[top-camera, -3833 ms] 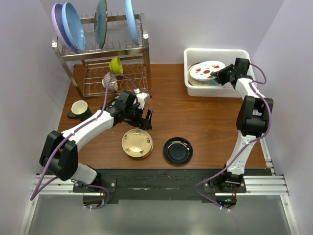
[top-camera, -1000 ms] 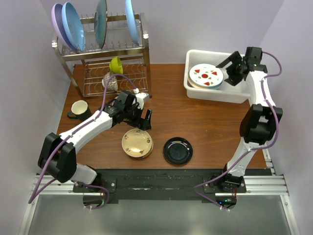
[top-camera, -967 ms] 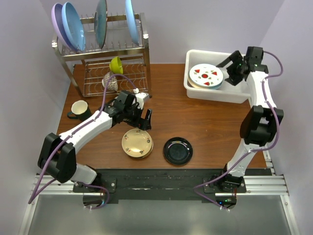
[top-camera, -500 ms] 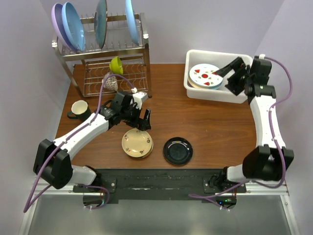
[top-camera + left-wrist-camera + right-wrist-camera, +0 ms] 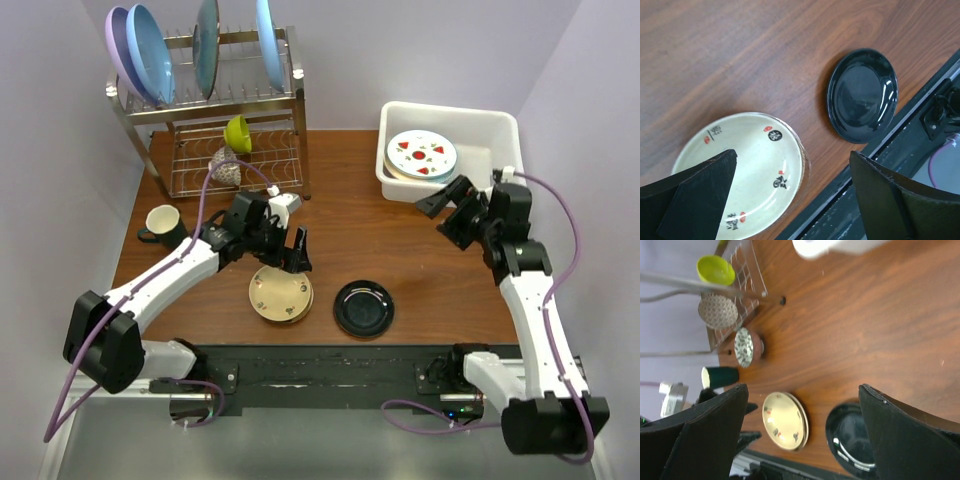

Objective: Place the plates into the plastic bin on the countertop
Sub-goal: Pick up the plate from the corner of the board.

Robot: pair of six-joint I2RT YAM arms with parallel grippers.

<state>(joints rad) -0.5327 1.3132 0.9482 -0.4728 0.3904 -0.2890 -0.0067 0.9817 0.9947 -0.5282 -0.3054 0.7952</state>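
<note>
plates lie on the countertop (image 5: 380,245): gold-tan plate (image 5: 281,293) directly beneath our empty, spread left gripper (image 5: 290,252), poised, we judge, for its rim; black plate (image 5: 364,307) beside. our right gripper (image 5: 440,200), released, hangs just outside the plastic bin (image 5: 450,108), which holds the spotted plate (image 5: 421,154).

Surface (image 5: 380,250), contents:
- Far right corner: bin (image 5: 500,120), with stacked plates (image 5: 421,153) in its left half.
- Far left: wire rack (image 5: 230,110). Large plates (image 5: 150,50) stand upright on the upper tier and a bowl (image 5: 238,132) sits on the lower.
- Left edge, before the rack: mug (image 5: 162,223).
- Near centre: plate pile (image 5: 281,293), seemingly two.
- Just right of the pile, apart from it: single plate (image 5: 364,307).
</note>
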